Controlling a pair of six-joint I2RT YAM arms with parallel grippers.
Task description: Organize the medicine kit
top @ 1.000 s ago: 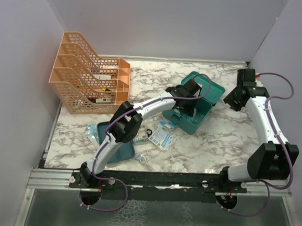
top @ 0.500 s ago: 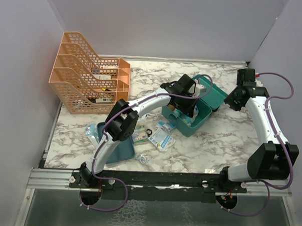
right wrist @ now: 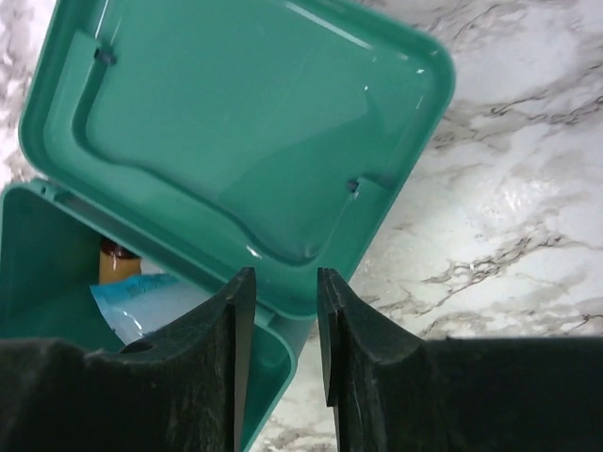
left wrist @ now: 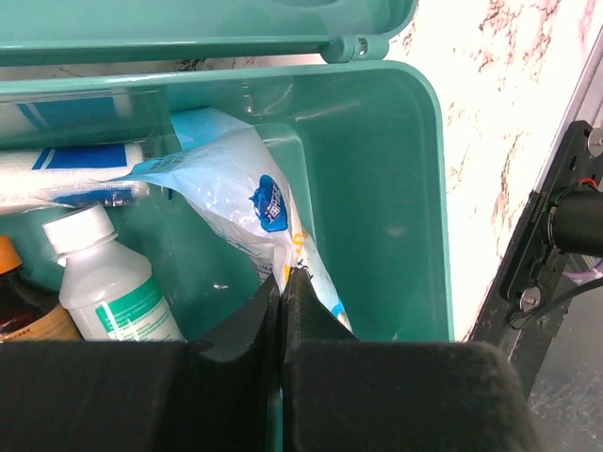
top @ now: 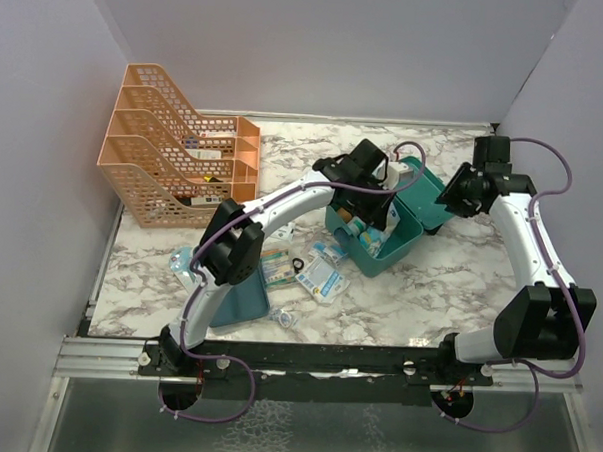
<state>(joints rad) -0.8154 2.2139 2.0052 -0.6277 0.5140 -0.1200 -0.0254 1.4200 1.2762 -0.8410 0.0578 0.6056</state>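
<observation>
The kit [top: 396, 245] sits open on the counter [top: 459, 278]. The left pincer [left wrist: 284, 282], pressed together inside, seemingly nips a limp pouch [left wrist: 236, 188] (slippery film). The right pincer [right wrist: 285, 275], spread, hovers near the lid [right wrist: 236, 122] rim, likely the stiff, slick box's best hold.

The left arm [top: 293, 199] and right arm [top: 530, 242] share white tubular links, chunky black joint housings, looping purple cables [top: 218, 250] and matte black jaws.
</observation>
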